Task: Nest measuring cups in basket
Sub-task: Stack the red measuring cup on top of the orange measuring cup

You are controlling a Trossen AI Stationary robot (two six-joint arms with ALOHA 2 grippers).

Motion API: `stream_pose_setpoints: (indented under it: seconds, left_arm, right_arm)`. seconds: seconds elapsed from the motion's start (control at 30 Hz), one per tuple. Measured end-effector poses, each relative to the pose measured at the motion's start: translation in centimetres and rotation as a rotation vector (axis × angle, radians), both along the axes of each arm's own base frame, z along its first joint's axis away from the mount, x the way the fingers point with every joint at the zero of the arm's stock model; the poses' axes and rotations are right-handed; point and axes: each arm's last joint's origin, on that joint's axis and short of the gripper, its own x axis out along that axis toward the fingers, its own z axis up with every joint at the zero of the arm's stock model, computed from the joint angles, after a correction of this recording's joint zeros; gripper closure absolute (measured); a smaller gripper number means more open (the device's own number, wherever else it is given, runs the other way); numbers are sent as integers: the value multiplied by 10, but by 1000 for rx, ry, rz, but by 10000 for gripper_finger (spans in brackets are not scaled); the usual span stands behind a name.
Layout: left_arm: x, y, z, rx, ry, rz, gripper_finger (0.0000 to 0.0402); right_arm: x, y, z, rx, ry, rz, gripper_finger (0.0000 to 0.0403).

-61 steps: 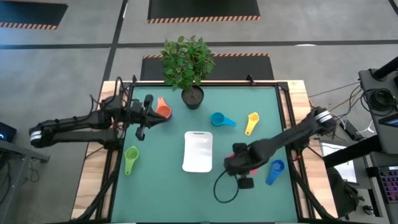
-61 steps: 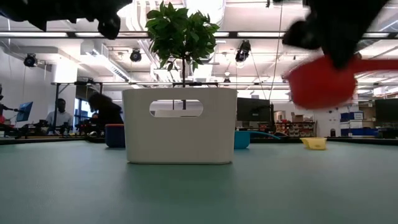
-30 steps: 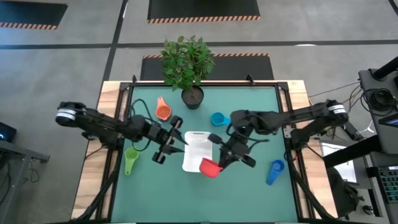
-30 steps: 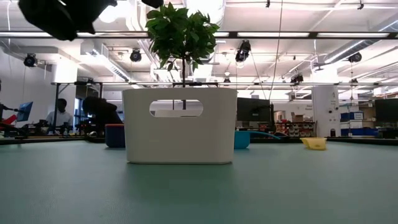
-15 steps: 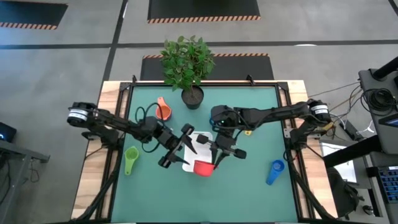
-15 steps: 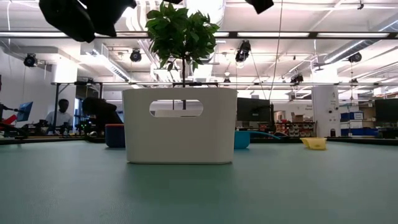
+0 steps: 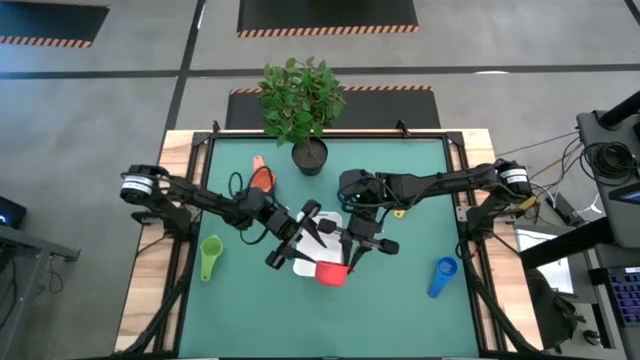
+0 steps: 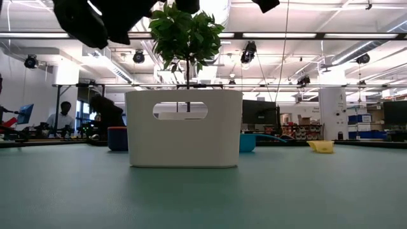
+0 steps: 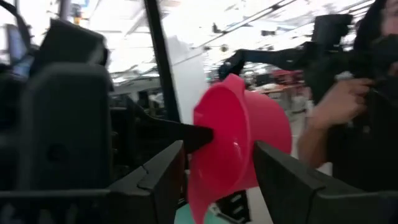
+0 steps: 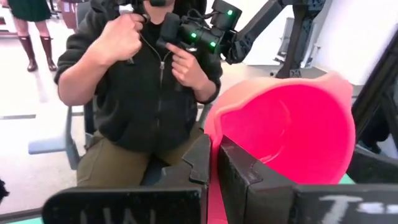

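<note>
Right gripper (image 7: 343, 258) is clamped on the red cup (image 7: 331, 272) above the basket (image 7: 306, 262). Left gripper (image 7: 303, 228), fingers spread and empty, faces it.

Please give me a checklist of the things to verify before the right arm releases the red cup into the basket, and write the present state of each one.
1. Right claw grips the red measuring cup: ok; in the right wrist view its fingers are closed on the cup's handle.
2. Cup is over the white basket: not ok; in the high view it hangs at the basket's near edge, partly outside.
3. Left claw is out of the way: not ok; it is open over the basket, close to the cup.
4. Basket stands upright on the table: ok, as the low view shows.
5. Basket holds other cups already: no; the earlier high view shows its inside empty.
</note>
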Motion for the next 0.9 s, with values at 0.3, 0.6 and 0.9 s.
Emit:
stream_pose_setpoints:
  seconds: [0.3,0.6,0.9]
  left_arm:
    - [7,-3,3,26,2,-115,264]
    - [8,-3,4,32,-1,-123,306]
    - [9,-3,4,36,13,-128,363]
  right_arm:
    - [0,0,-1,-5,4,-10,394]
    - [0,0,-1,-5,5,-12,394]
    - [0,0,-1,-6,11,-15,394]
